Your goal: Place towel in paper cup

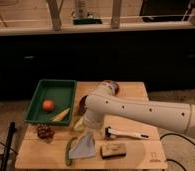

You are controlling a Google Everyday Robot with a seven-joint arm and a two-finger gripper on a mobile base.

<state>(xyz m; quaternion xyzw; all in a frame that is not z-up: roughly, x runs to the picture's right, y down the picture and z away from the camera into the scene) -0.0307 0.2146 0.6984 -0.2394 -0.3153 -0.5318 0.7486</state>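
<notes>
While our end effector [87,129] hangs at the towel [84,146] on the surface [141,155], its grip impossible to tell, we should pinch the cloth's raised middle before lifting toward the cup.

We see a green tray [35,102] holding a red fruit [48,105] and a yellow piece [61,115]. On the table [141,156]: brown clump [44,132], green strip [68,151], brush [124,134], sponge [113,149]. Gripper [84,128] sits between tray and brush.
</notes>
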